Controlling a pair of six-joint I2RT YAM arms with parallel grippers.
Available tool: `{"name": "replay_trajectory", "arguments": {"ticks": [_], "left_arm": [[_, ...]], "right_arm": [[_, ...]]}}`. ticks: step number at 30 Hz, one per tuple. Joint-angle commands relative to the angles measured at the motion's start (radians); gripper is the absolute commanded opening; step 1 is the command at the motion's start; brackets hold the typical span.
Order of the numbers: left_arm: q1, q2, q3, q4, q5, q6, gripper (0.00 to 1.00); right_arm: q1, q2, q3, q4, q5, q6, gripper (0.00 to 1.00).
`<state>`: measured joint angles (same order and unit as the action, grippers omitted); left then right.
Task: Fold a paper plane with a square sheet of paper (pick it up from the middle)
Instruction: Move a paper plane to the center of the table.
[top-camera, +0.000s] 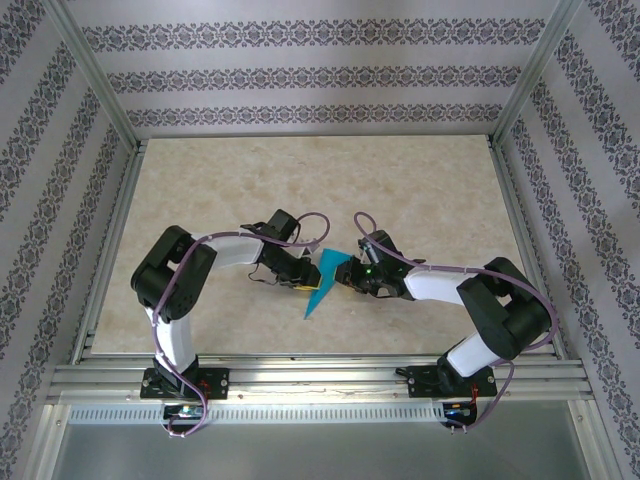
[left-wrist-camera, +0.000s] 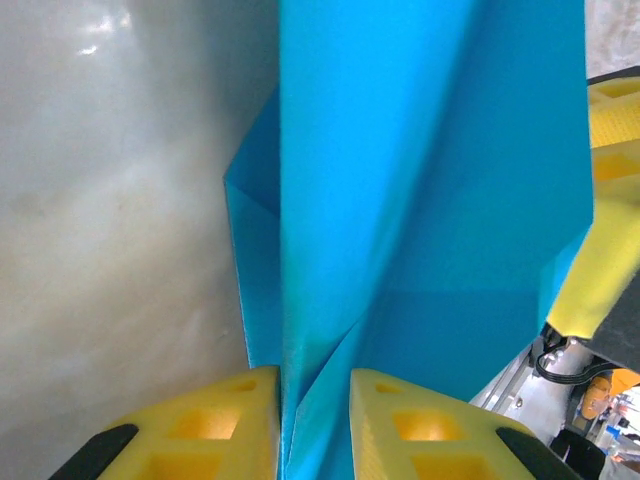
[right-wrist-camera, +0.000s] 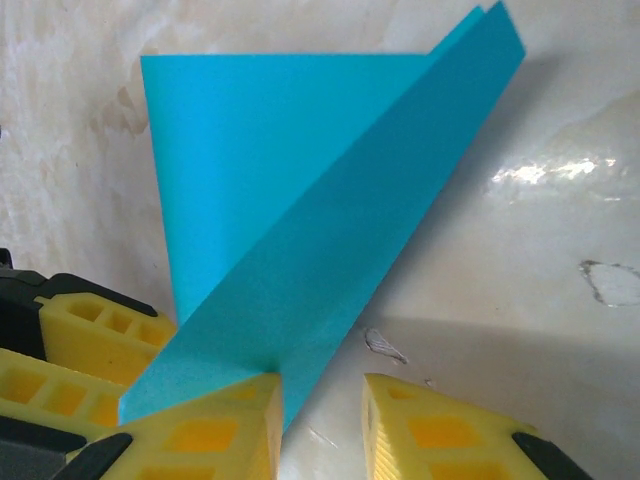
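Top view first: the paper plane (top-camera: 322, 280) sits mid-table (top-camera: 420, 190), pointed end toward the arm bases. The left gripper (top-camera: 292, 277) and right gripper (top-camera: 358, 279) crowd it from either side. It looks mostly folded to me, so I'd guess this is a late crease or a wing fold.

Left wrist view: the paper plane (left-wrist-camera: 420, 200) stands up on edge, and its creased spine runs right down into the left gripper (left-wrist-camera: 315, 390). The jaws are narrow around that spine, but I can't tell if they're actually clamping it or just bracketing it. I'd want a firm pinch low on the spine before anything else moves — a loose hold probably lets the layers slide apart.

Right wrist view: the right gripper (right-wrist-camera: 322, 390) has its jaws apart, with bare table in the gap. The paper plane (right-wrist-camera: 300, 190) comes down beside one finger (right-wrist-camera: 230, 420) and isn't pinched. I'd shift sideways to get the flap between the pads, then close gently — thin paper likely buckles easily.
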<state>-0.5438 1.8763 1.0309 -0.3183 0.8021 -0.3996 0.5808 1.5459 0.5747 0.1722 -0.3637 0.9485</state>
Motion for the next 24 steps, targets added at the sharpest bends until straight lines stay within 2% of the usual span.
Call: {"name": "replay_trajectory", "arguments": {"ticks": [1, 10, 16, 20, 24], "left_arm": [[-0.013, 0.037, 0.027, -0.006, 0.012, 0.025, 0.27], [-0.024, 0.063, 0.033, 0.009, 0.020, 0.022, 0.28], [-0.028, 0.016, 0.031, 0.040, 0.019, 0.001, 0.11], [-0.029, -0.063, 0.035, 0.026, -0.037, -0.019, 0.07], [-0.029, -0.164, 0.030, -0.027, -0.210, -0.043, 0.06]], "right_arm": [[0.015, 0.006, -0.011, 0.022, -0.006, 0.014, 0.28], [0.016, 0.003, -0.023, 0.029, -0.001, 0.016, 0.28], [0.017, -0.015, -0.032, 0.027, 0.006, 0.019, 0.28], [0.010, -0.063, -0.039, -0.005, 0.028, 0.014, 0.28], [-0.003, -0.150, -0.059, -0.018, 0.047, 0.031, 0.33]]}}
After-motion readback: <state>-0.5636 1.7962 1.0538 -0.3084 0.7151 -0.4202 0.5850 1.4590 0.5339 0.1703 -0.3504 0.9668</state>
